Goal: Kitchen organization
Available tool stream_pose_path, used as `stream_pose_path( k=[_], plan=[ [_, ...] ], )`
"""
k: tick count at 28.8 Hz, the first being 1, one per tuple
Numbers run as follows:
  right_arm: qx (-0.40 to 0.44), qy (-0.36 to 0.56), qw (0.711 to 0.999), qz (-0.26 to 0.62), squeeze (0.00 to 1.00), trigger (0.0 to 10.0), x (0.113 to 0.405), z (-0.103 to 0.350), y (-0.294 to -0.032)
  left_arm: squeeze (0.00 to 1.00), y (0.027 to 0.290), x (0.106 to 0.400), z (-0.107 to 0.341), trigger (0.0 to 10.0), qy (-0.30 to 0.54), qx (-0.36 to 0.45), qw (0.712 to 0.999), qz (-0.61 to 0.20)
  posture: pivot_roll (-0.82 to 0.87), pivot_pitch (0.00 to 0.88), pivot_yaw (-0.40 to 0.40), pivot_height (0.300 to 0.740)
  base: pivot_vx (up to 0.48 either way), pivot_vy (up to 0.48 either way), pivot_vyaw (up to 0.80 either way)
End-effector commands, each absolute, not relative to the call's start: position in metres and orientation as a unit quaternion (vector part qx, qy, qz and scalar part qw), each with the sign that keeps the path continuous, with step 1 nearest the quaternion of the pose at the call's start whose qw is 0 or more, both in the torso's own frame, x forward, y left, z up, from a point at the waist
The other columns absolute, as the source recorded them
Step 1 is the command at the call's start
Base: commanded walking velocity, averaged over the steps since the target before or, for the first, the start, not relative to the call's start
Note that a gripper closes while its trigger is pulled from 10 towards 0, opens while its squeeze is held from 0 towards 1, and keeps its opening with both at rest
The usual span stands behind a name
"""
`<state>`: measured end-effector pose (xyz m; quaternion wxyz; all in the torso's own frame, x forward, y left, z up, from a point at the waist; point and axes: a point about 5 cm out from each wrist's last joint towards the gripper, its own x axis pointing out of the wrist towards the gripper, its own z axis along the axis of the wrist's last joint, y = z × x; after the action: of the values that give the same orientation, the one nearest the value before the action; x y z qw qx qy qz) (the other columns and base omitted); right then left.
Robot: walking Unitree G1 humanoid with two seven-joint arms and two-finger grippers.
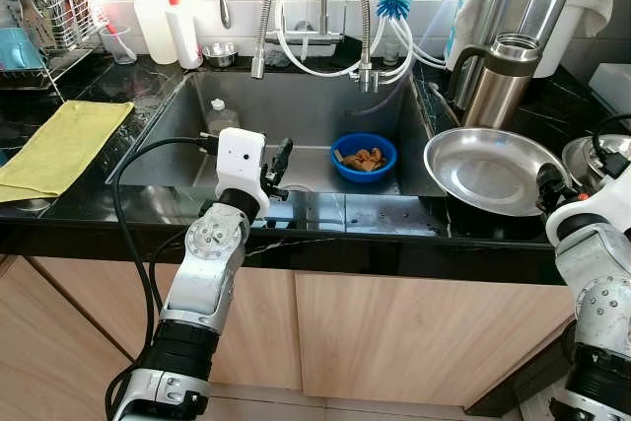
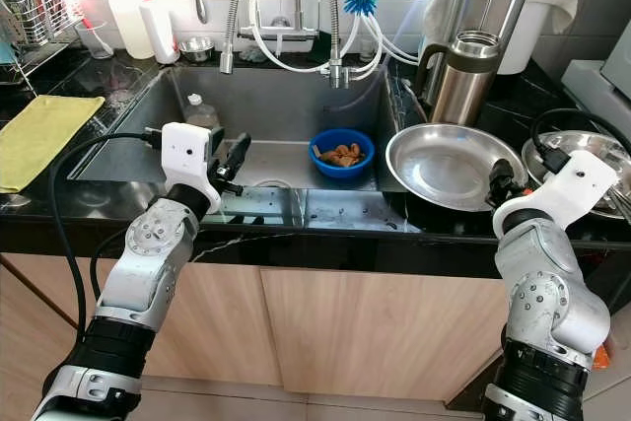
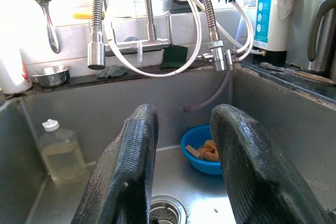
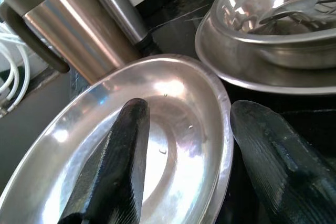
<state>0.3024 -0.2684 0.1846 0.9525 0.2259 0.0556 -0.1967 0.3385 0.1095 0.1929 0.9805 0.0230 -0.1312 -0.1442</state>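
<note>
Two silver arms reach toward a black counter in the left eye view: the left gripper (image 1: 279, 167) hangs over the sink's (image 1: 325, 105) near edge, one blue bowl (image 1: 364, 157) of scraps on its floor. Right eye view: one steel plate (image 2: 449, 167) sits right of the sink, one steel flask (image 2: 461, 76) behind. Left wrist view: fingers (image 3: 126, 171) apart, one bottle (image 3: 60, 151) left. Right wrist view: right gripper (image 4: 184, 156) spread astride the plate's rim
</note>
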Motion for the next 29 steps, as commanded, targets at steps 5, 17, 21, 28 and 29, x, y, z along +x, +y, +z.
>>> stream_pose_path(
  k=[5,17,21,28,29],
  plan=[
    [0.239,0.038,0.945,-0.219,0.00,10.0,0.301,0.192,-0.269,0.00,0.107,0.340,0.196,10.0,-0.133,0.021,0.979,-0.152,-0.01,0.025,0.012,0.740,0.000,0.000,0.00],
    [0.258,0.056,0.937,-0.231,0.00,10.0,0.301,0.183,-0.265,0.00,0.105,0.339,0.195,10.0,-0.129,0.021,0.979,-0.158,-0.01,0.025,0.012,0.740,0.000,0.000,0.00],
    [0.270,0.062,0.932,-0.233,0.00,10.0,0.303,0.179,-0.266,0.00,0.105,0.340,0.195,10.0,-0.129,0.021,0.979,-0.158,0.00,0.021,0.012,0.740,0.000,0.000,0.00],
    [0.284,0.064,0.927,-0.238,0.00,10.0,0.304,0.179,-0.267,0.00,0.104,0.340,0.195,10.0,-0.128,0.021,0.978,-0.162,0.00,0.013,0.012,0.740,0.000,0.000,0.00],
    [0.289,0.065,0.924,-0.242,0.00,10.0,0.305,0.178,-0.268,0.00,0.104,0.340,0.194,10.0,-0.127,0.020,0.978,-0.163,0.00,0.011,0.013,0.740,0.000,0.000,0.00]
  ],
)
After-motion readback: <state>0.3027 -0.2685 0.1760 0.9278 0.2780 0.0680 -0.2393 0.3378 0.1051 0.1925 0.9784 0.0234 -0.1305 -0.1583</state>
